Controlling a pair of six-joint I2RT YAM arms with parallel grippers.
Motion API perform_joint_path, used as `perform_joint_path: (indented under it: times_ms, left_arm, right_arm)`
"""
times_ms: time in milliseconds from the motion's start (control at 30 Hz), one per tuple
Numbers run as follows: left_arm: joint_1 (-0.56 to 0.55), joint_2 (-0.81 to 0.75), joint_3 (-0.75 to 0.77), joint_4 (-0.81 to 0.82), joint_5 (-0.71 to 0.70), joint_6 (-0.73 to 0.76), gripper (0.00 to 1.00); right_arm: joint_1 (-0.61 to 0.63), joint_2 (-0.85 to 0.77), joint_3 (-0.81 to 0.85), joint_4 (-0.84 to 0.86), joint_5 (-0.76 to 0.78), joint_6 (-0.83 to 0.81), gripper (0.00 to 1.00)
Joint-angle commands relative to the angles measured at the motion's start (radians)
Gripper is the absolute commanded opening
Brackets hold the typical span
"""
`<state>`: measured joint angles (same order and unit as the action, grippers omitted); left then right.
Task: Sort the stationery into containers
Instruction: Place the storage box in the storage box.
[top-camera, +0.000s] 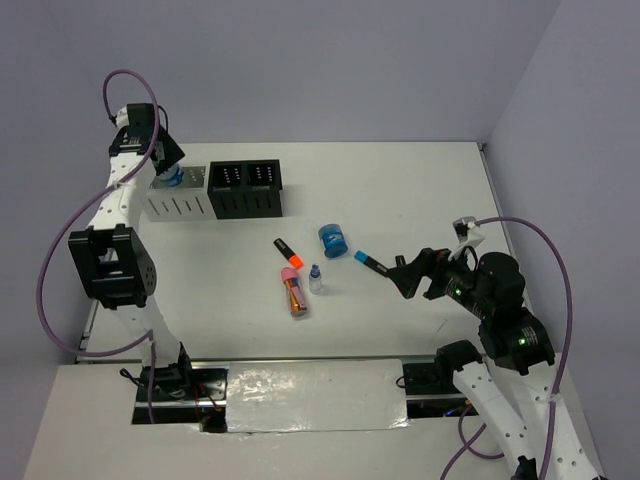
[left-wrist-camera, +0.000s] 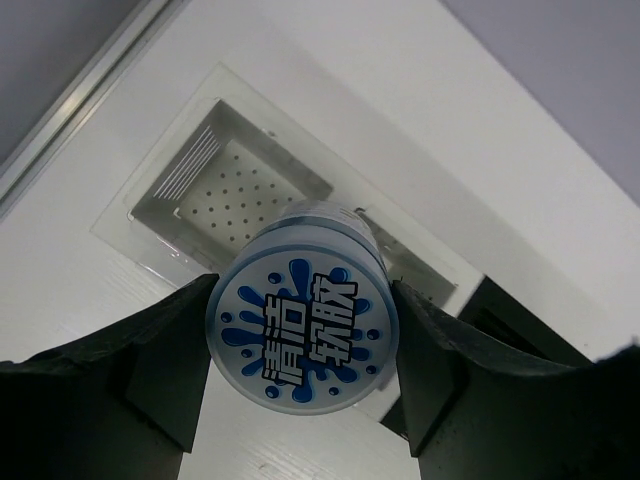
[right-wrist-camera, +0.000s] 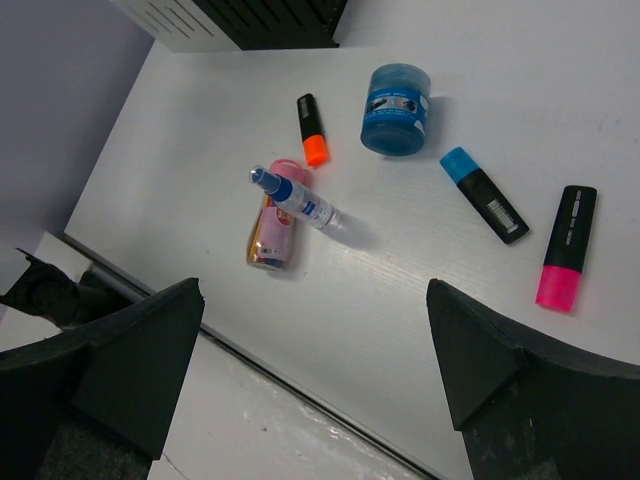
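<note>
The left gripper was clamped on a round blue piece, arm stretched back; the right gripper was spread wide.

The left jaws held a round blue piece over the white boxes — a second blue piece lay on the counter.

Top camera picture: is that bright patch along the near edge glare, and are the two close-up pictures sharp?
Top external: yes, light glares off the glossy strip between the arm bases. Left wrist: the round blue piece in the left gripper shows a crisp label; the white box behind looks slightly softer. Right wrist: stationery sharp with soft shadows; right gripper fingers near-black.
</note>
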<state>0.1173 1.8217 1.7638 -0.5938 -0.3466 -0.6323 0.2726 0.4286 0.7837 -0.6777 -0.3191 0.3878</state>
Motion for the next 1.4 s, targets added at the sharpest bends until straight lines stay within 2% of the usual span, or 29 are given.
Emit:
perform_joint_path:
  times_ms: [0, 500, 1000, 1200, 1367]
  left_arm:
    - [0.025, -0.009, 0.062, 0.083, 0.043, 0.026, 0.0]
    - [0.081, 0.011, 0.048, 0.081, 0.041, 0.062, 0.0]
    - [0.13, 0.036, 0.029, 0.075, 0.121, 0.074, 0.0]
    - [0.131, 0.068, 0.045, 0.058, 0.127, 0.088, 0.07]
    - [0.131, 0.093, 0.065, 0.035, 0.109, 0.088, 0.07]
  right_arm:
    - [0.008, -0.008, -0.018, 0.056, -0.029, -0.009, 1.0]
    - [0.008, 0.016, -0.029, 0.079, -0.037, 0.003, 1.0]
    - [0.01, 0.036, -0.014, 0.089, -0.041, 0.008, 1.0]
    - [0.008, 0.035, -0.009, 0.086, -0.043, 0.006, 1.0]
    - [0.01, 0.035, -0.009, 0.086, -0.044, 0.006, 1.0]
